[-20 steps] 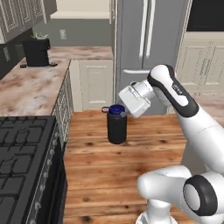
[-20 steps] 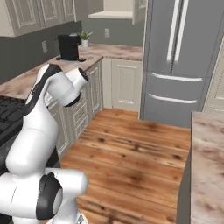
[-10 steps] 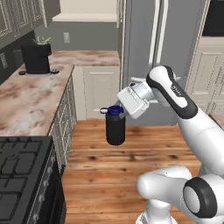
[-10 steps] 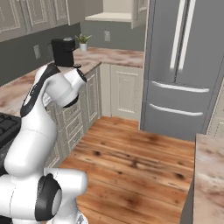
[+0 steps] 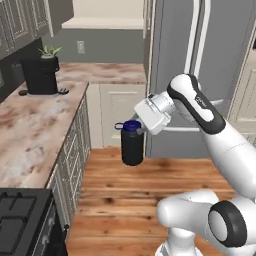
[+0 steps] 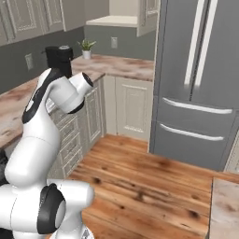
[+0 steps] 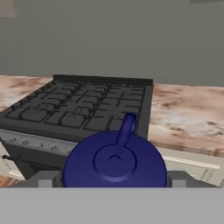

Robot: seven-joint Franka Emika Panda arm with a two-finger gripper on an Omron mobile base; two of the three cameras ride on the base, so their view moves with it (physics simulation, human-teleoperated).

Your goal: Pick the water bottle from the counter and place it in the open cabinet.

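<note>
The water bottle (image 5: 132, 143) is being carried clamped in the gripper (image 5: 139, 131) over the wood floor (image 5: 145, 185), below the open cabinet (image 5: 107, 14); it is well clear of the shelf edge.

I hold the water bottle (image 5: 132, 143) out over bare wooden floor (image 5: 150, 195), well clear of the counter's (image 5: 35, 130) front edge. The near stretch of that counter lies bare. At its far end the coffee machine (image 5: 40, 75) and a small plant (image 5: 49, 51) stand. The open cabinet (image 5: 107, 15) hangs above the far corner, beside the refrigerator (image 5: 200, 60).
</note>
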